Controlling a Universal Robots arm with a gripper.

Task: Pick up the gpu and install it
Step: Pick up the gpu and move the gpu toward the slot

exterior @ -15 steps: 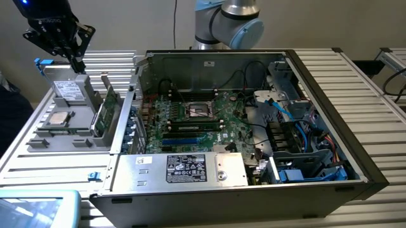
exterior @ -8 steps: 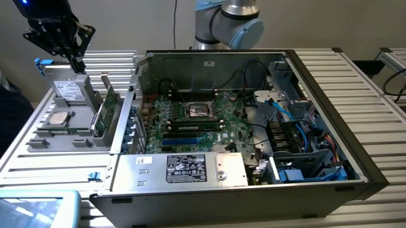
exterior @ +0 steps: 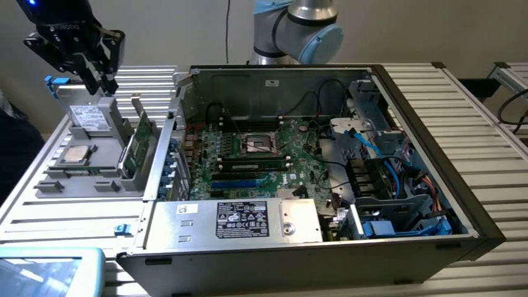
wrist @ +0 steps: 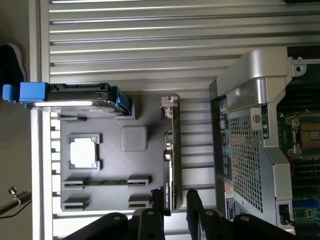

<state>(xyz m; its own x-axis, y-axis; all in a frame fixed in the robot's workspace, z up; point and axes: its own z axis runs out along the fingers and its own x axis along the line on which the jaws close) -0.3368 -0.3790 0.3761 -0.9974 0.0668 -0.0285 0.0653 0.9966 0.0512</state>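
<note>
— One arm, one gripper (exterior: 99, 83), and it hangs well above the grey tray (exterior: 78, 176) on the exterior view's left. The jaws stand apart, with no hold on anything.

— And the gpu?

— The gpu (exterior: 142, 141) stands on its long edge in a slot of that tray, on the side nearest the open computer case (exterior: 462, 192). It hasn't been picked up, and I see no such card on the motherboard (exterior: 264, 151).

— Which way does it lie from the gripper?

— Below it. From the room the gripper looks to be more over the silver drive (exterior: 86, 117) at the tray's far end, but that may be the angle. From the wrist, the card is a thin line seen edge-on, and that line runs straight into the gap between the two fingers (wrist: 156, 202).

— So the fingers face its flat sides?

— One to each face, I'd say, over the end away from the silver bracket (wrist: 170, 102). They are clear of it, though, not touching.
</note>
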